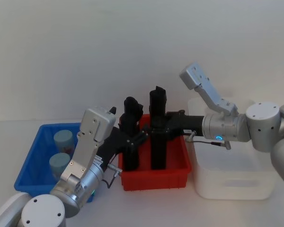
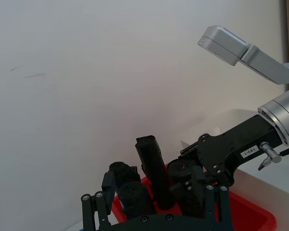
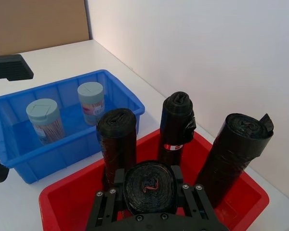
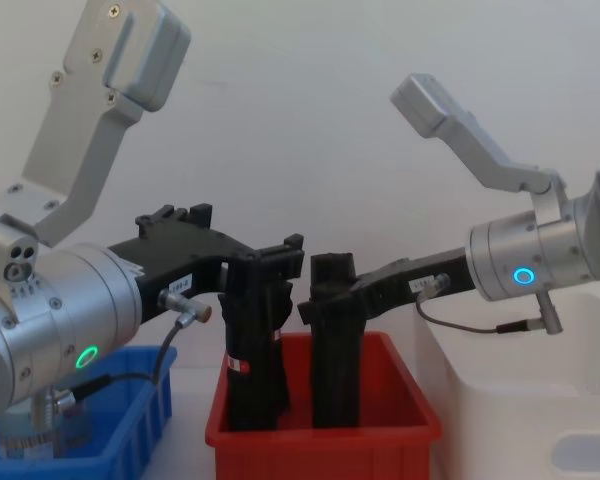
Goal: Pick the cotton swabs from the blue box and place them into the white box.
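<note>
Two clear cotton swab jars (image 1: 63, 140) with pale blue lids stand upright inside the blue box (image 1: 32, 163); the translucent white box (image 1: 234, 182) sits well apart

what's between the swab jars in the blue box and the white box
The red bin, holding upright black rolls, sits between the blue box and the white box. The left pincer and right pincer are at those rolls, so the cotton swabs must pass over.

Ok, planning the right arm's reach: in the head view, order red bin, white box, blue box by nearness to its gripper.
1. Red bin: right gripper over it, clamping a black roll.
2. White box: adjoining, to the right.
3. Blue box: far left, beyond the bin.
</note>
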`<move>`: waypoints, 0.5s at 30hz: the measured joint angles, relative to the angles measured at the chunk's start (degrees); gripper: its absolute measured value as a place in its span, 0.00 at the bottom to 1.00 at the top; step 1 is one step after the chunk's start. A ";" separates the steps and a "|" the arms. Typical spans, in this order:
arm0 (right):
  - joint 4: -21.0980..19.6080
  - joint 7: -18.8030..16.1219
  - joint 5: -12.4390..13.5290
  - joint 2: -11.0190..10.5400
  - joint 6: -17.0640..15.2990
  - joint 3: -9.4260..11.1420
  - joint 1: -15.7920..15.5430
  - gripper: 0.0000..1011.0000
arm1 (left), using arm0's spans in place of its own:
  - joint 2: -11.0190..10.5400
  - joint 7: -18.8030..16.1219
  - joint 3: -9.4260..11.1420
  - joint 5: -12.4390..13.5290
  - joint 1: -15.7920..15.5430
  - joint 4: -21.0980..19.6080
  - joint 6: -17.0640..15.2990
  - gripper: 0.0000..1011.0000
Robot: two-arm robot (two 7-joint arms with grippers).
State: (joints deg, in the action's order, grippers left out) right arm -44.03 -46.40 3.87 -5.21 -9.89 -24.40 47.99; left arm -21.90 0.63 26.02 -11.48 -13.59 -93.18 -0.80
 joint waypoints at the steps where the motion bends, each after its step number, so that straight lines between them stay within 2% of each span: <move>1: -0.03 0.01 0.00 -0.01 -0.01 0.00 -0.01 0.56 | 0.00 0.00 0.00 0.00 0.00 0.00 0.00 0.99; 15: -0.27 0.10 0.06 -0.10 -0.06 0.00 -0.10 0.53 | 0.00 0.00 0.00 0.00 0.00 0.00 0.00 0.99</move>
State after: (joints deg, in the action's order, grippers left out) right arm -44.30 -46.30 3.93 -5.31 -9.95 -24.40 47.89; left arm -21.89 0.63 26.02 -11.48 -13.59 -93.18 -0.79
